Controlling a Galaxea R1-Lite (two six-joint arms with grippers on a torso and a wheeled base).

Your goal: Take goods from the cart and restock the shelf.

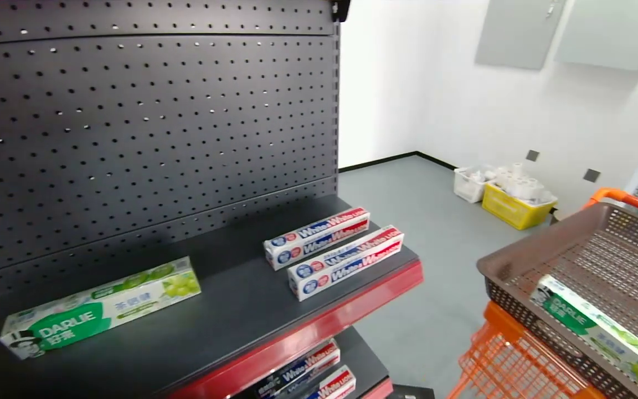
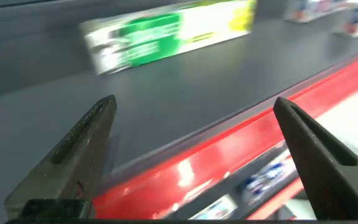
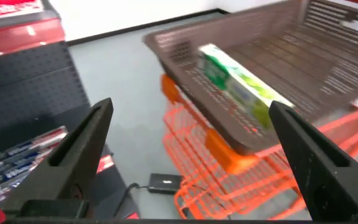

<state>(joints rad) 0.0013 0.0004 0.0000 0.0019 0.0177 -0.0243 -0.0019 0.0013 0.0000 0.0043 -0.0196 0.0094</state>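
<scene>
A green-and-white toothpaste box [image 1: 100, 306] lies on the black shelf board [image 1: 230, 310] at its left. Two red-white-blue toothpaste boxes [image 1: 334, 252] lie side by side at its right end. A second green toothpaste box [image 1: 601, 331] [image 3: 244, 87] rests in the brown basket [image 1: 518, 266] on top of the orange cart [image 1: 510, 366]. My left gripper [image 2: 194, 152] is open above the shelf's red front edge [image 2: 229, 146], with the green box [image 2: 169, 34] beyond it. My right gripper [image 3: 191, 149] is open, low between the shelf and the cart, short of the basket [image 3: 185, 43].
The black pegboard back [image 1: 147, 122] rises behind the shelf. A lower shelf holds more toothpaste boxes [image 1: 302, 368]. A white bin [image 1: 471, 183] and a yellow bin of paper rolls [image 1: 518, 202] stand by the far wall. Grey floor lies open between shelf and cart.
</scene>
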